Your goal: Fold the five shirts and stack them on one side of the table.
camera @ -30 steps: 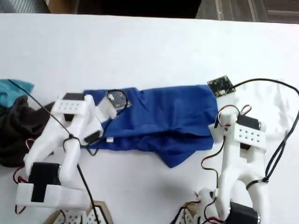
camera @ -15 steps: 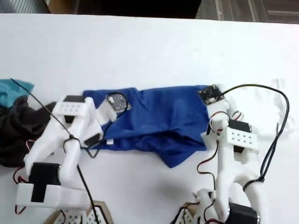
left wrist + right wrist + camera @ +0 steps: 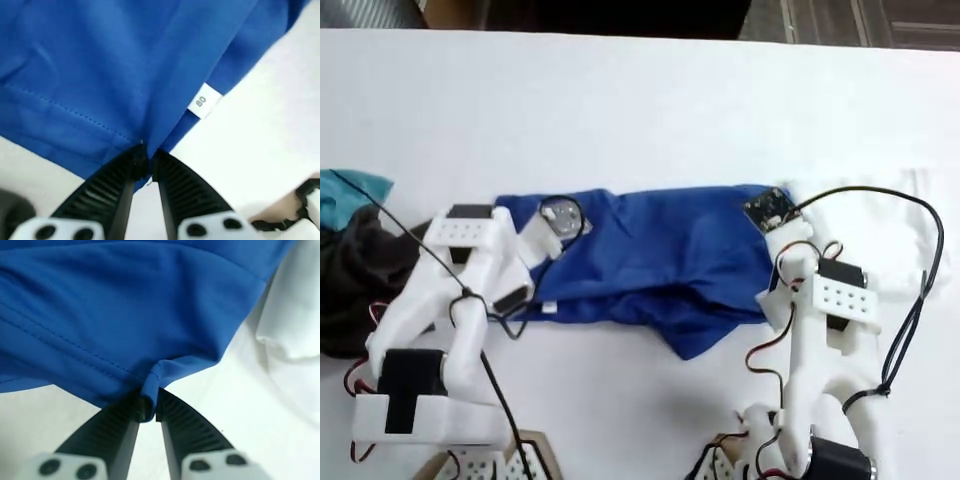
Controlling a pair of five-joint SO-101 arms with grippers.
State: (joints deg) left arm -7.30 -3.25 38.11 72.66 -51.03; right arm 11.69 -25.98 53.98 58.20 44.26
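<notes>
A blue shirt (image 3: 650, 265) lies stretched across the middle of the white table (image 3: 620, 110), partly folded, with a flap hanging toward the front. My left gripper (image 3: 145, 157) is shut on the blue shirt (image 3: 100, 75) at its hem, close to a small white size tag (image 3: 201, 101). My right gripper (image 3: 149, 407) is shut on a pinch of the blue shirt (image 3: 125, 305) at its other end. In the high view the left arm (image 3: 470, 270) stands at the shirt's left end and the right arm (image 3: 820, 300) at its right end.
A dark shirt (image 3: 360, 270) and a teal one (image 3: 345, 190) are heaped at the table's left edge. A white shirt (image 3: 880, 230) lies flat at the right, its edge also by my right gripper (image 3: 295, 315). The table's far half is bare.
The right arm has shifted left and slightly toward the front with the shirt's right end. The left arm has edged left, pulling its end along.
</notes>
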